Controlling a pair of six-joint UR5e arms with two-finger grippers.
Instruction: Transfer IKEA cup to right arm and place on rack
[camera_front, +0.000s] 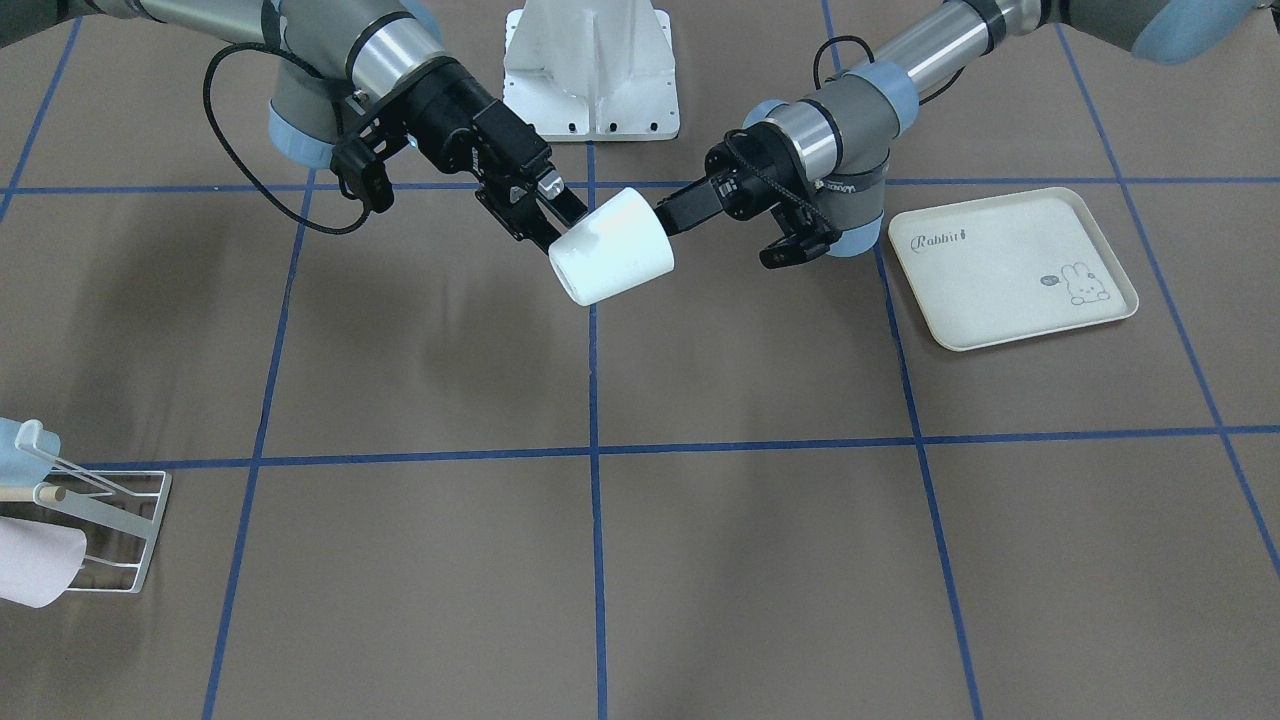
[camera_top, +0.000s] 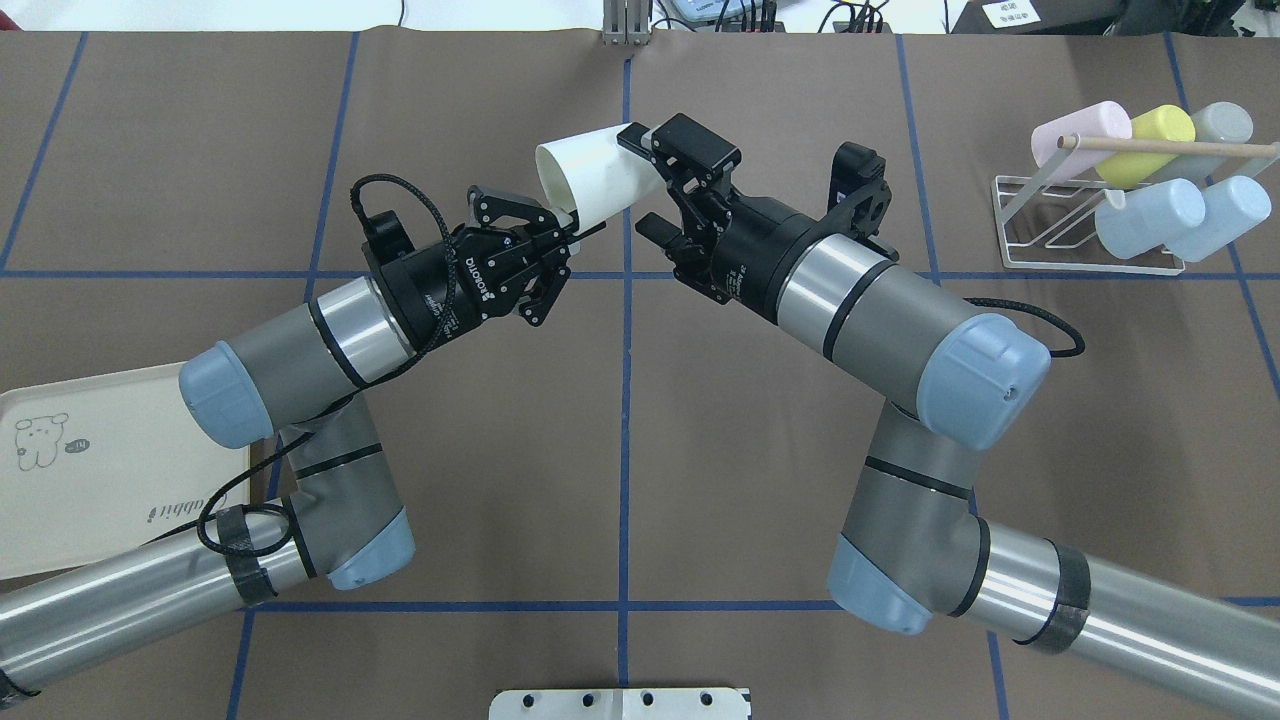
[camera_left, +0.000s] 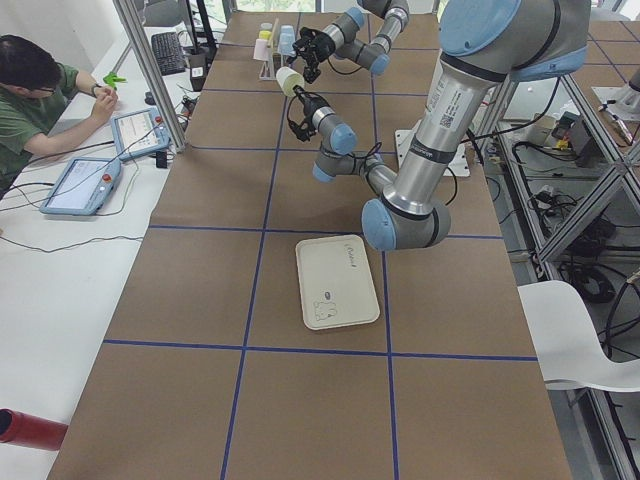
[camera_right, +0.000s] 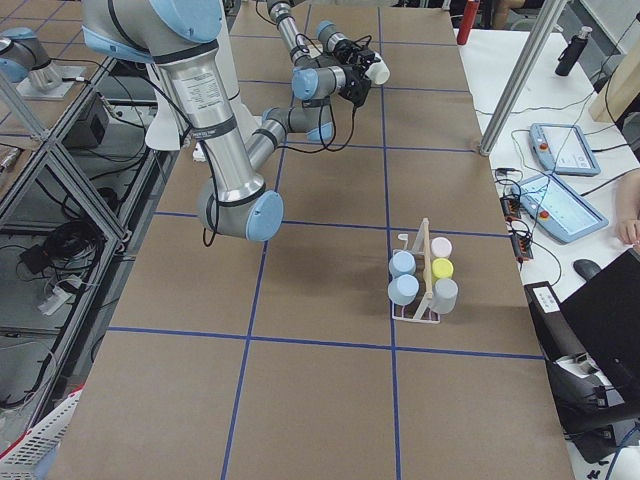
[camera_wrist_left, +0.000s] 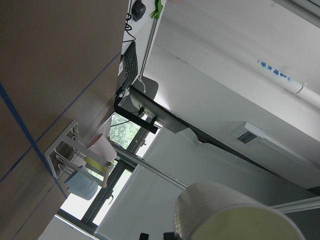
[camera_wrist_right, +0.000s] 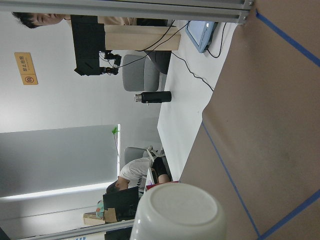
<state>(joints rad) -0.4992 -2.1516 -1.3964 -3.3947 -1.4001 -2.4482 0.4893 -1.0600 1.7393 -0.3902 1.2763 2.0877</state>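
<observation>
Tabletop (camera_top: 500, 450), brown-papered and blue-taped, bears the rack (camera_top: 1050, 240) at two o'clock. At twelve o'clock, left end effector (camera_top: 572, 222) pinches the raised cup (camera_top: 590, 180) by its rim; right end effector (camera_top: 648, 180), fingers spread, straddles its base.

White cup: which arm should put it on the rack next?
The right arm. The rack stands on its side, and the right tool straddles the white cup at its base. The left tool holds the rim, far from the rack.
</observation>
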